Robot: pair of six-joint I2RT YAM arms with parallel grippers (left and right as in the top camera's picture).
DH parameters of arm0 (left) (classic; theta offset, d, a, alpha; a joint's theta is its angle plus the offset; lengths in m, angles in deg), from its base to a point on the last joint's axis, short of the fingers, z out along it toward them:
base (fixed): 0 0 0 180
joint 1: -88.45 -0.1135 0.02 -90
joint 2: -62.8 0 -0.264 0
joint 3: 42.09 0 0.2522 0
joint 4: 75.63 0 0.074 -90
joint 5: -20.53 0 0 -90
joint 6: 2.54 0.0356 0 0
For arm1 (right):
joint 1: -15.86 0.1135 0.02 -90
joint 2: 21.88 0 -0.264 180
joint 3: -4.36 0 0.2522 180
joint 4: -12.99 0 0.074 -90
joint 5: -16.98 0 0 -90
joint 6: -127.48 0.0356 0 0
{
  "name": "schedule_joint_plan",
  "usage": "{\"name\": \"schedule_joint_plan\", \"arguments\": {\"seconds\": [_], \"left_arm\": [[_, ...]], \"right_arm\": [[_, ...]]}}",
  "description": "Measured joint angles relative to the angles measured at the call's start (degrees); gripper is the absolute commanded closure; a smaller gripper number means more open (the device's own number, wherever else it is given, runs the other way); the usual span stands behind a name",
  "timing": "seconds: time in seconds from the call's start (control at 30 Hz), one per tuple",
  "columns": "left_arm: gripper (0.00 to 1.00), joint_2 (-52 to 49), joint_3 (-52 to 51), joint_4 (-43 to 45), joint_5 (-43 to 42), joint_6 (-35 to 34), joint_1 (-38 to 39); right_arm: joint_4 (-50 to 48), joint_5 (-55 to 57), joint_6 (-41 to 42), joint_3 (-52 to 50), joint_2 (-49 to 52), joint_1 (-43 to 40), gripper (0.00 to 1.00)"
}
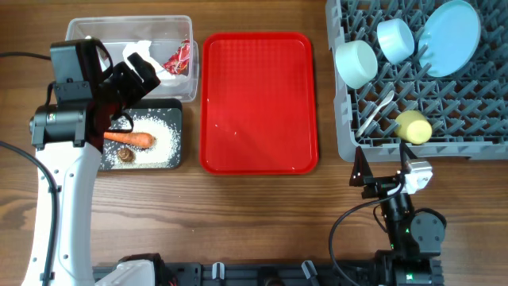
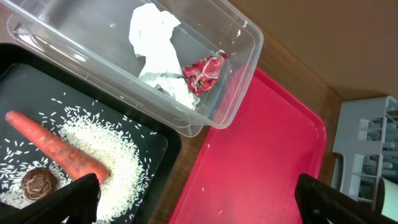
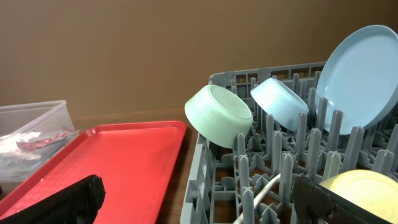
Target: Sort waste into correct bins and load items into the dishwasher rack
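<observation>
So, left gripper: your jaws stand wide apart with nothing between them, above the line where the clear tub meets the black tray.
Right gripper: your jaws are spread and hold nothing, over bare table just off the rack's near edge.
Clear tub: back left. The crumpled tissue and the wrapper lie inside, touching each other, toward the wall nearest the red tray.
Black tray: directly in front of the tub, edge against edge. The rice is spread over it, the carrot lies across the grains, and the brown lump sits just beside the carrot.
Red tray: mid-table, its left rim just beside both bins. Your left wrist view shows a couple of stray grains on it.
Rack: back right, running past the frame's top and right edges. A narrow strip of wood parts its left wall from the red tray.
Rack load: the plate stands on edge among the far pegs, with the light blue bowl tipped beside it and the green bowl tipped near the left wall. The spoon lies on the grid toward the near edge, and the yellow cup sits just right of it.
Open room: the widest bare wood runs along the front of the table, between your two arms.
</observation>
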Motion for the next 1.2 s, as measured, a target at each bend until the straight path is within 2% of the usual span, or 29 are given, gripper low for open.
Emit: {"name": "schedule_joint_plan", "arguments": {"seconds": [0.1,0.23,0.43,0.6,0.7,0.83,1.2], "left_arm": [[0.0,0.6,-0.5,1.3,0.4,0.1,0.3],[0.0,9.2,-8.3,12.5,0.6,3.0,2.5],[0.0,32.0,-31.1,30.2,0.8,7.4,2.3],[0.0,48.7,-50.4,38.2,0.9,8.9,-0.5],[0.0,58.1,-58.5,39.6,1.2,10.7,-1.0],[0.0,66.8,-64.0,41.0,1.3,14.3,-1.0],[0.0,75.7,-72.4,41.0,1.5,17.8,-1.0]], "right_arm": [[0.0,0.0,0.0,0.0,0.0,0.0,0.0],[0.0,0.0,0.0,0.0,0.0,0.0,0.01],[0.0,0.0,0.0,0.0,0.0,0.0,0.0],[0.0,0.0,0.0,0.0,0.0,0.0,0.0],[0.0,0.0,0.0,0.0,0.0,0.0,0.0],[0.0,0.0,0.0,0.0,0.1,0.0,0.0],[0.0,0.0,0.0,0.0,0.1,0.0,0.0]]}}
